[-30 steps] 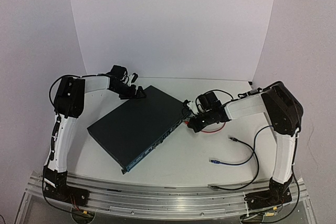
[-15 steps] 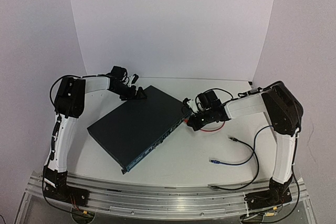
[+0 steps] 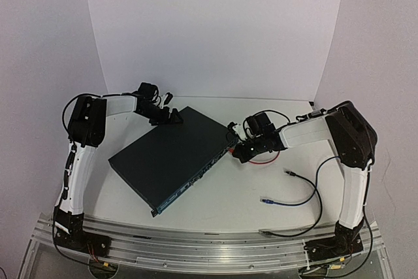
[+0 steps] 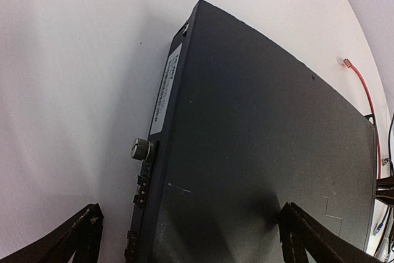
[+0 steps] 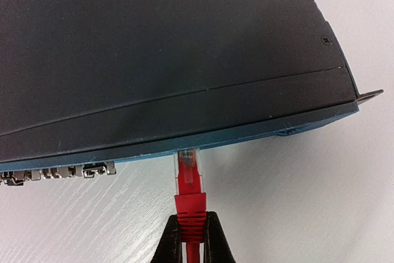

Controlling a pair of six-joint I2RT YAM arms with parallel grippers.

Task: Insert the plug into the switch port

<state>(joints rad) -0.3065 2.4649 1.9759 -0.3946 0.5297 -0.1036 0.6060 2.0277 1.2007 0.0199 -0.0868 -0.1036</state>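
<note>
The switch point(image 3: 173, 156) lies flat between both hands, port face toward the right gripper point(image 5: 191, 229). The left gripper point(image 4: 191, 241) is spread wide, straddling the switch's rear edge. The right gripper pinches the red plug point(image 5: 188, 173) by its boot. The plug's clear tip, just ahead of the fingers, meets the port face.

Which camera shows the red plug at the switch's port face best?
The right wrist view: the red plug, pinched in the right gripper, sits mid-frame, its clear tip at the front face of the switch. The top external view gives only a red speck; the left wrist view hides it behind the switch.
</note>
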